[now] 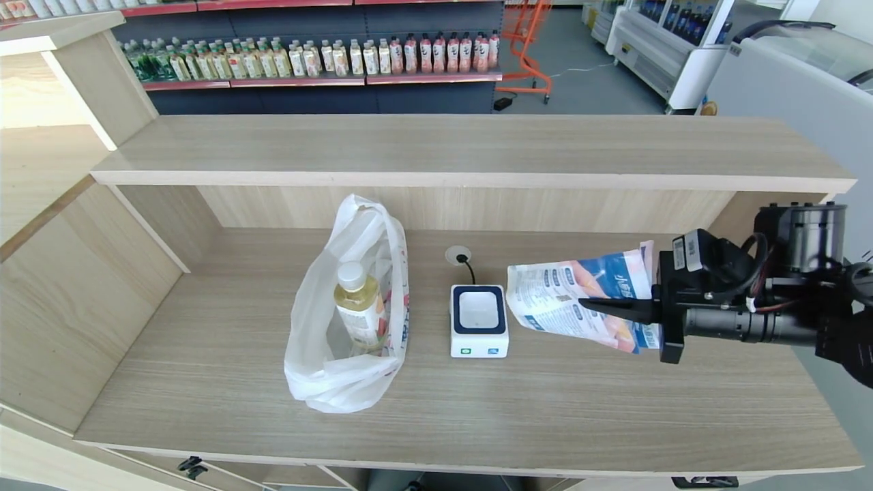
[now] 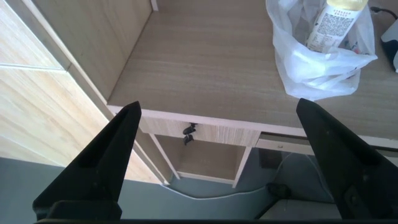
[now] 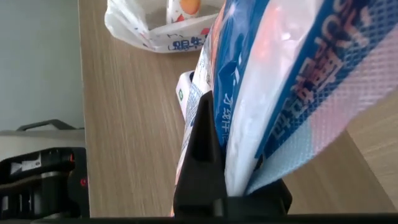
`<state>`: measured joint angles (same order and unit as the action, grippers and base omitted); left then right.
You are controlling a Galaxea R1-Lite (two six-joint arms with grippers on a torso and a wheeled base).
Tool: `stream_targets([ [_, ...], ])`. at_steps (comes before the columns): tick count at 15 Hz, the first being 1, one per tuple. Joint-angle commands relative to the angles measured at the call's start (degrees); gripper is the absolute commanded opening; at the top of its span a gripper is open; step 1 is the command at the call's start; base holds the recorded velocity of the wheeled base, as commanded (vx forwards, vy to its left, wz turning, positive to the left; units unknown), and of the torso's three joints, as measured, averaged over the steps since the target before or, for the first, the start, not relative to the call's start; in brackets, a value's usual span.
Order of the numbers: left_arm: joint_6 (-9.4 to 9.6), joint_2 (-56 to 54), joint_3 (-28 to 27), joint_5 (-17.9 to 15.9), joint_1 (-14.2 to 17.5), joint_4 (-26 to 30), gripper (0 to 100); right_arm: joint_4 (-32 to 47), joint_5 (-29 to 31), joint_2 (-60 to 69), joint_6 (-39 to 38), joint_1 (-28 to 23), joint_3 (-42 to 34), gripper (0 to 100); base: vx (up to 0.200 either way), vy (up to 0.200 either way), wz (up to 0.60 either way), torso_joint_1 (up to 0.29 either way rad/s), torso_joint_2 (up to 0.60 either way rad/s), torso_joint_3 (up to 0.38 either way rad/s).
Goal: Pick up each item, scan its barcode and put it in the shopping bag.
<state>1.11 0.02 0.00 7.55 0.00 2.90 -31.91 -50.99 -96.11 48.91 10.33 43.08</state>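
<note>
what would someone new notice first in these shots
The blue and white snack pouch stands out first, held in the air by the right gripper, just right of the small white scanner in the middle of the wooden counter. Left of the scanner, a white shopping bag stands open with a bottle of yellowish drink upright inside.

The table (image 1: 545,409) is pale wood-grain laminate, smooth and matt. The shopping bag (image 1: 320,382) is thin, crinkled, translucent white plastic. The pouch (image 1: 566,290) is glossy printed plastic film. The scanner (image 1: 479,341) is smooth white plastic with a shiny dark top.
</note>
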Motion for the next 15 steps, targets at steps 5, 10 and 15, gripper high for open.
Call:
stream_targets([
  [5,0.03,-0.02,0.00,0.01,0.00,0.00,100,-0.17,-2.44,-11.29,7.61,-1.54,6.49,0,0.000,0.000,0.00,0.000,0.00,0.000],
  [10,0.03,-0.02,0.00,0.01,0.00,0.00,100,0.01,-3.41,-15.16,6.29,-0.39,13.17,0,0.000,0.000,0.00,0.000,0.00,0.000],
  [15,0.03,-0.02,0.00,0.01,0.00,0.00,100,-0.17,-4.03,-18.24,5.32,3.03,17.21,0,0.000,0.000,0.00,0.000,0.00,0.000],
])
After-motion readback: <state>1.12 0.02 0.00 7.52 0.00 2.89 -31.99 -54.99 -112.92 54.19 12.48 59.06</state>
